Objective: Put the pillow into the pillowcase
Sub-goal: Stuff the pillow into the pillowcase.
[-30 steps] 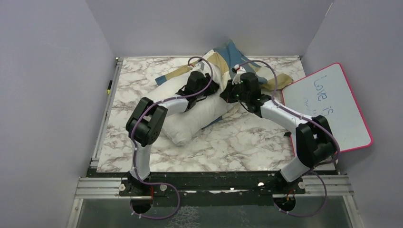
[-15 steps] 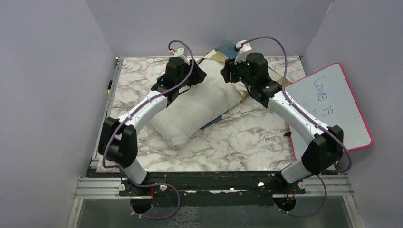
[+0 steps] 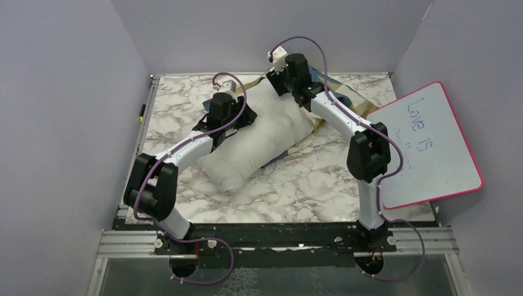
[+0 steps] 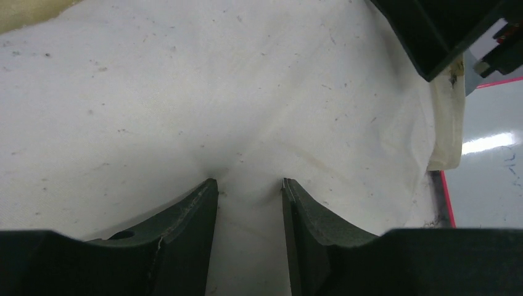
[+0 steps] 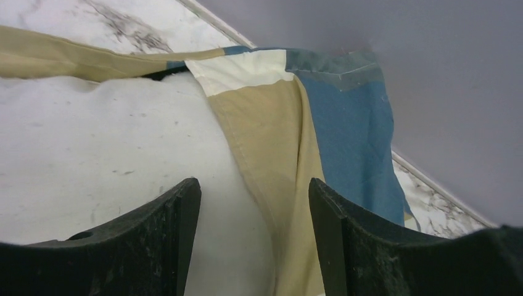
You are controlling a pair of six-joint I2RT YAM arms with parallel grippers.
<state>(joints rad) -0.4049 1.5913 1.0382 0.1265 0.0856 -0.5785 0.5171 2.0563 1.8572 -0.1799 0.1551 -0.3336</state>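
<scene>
The left gripper [image 4: 248, 182] pinches a fold of the pillow [image 4: 185, 92]; the right gripper [image 5: 253, 182] (jaws spread, empty) hovers where the pillowcase [image 5: 351, 123] meets the pillow.

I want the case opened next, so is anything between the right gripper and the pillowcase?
Nothing visible does. The right gripper hangs open directly over the pillowcase, at its tan edge where it meets the pillow.

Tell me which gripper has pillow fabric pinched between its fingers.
The left gripper: the pillow puckers into the gap between its fingers. The right gripper stands open over the pillowcase edge.
</scene>
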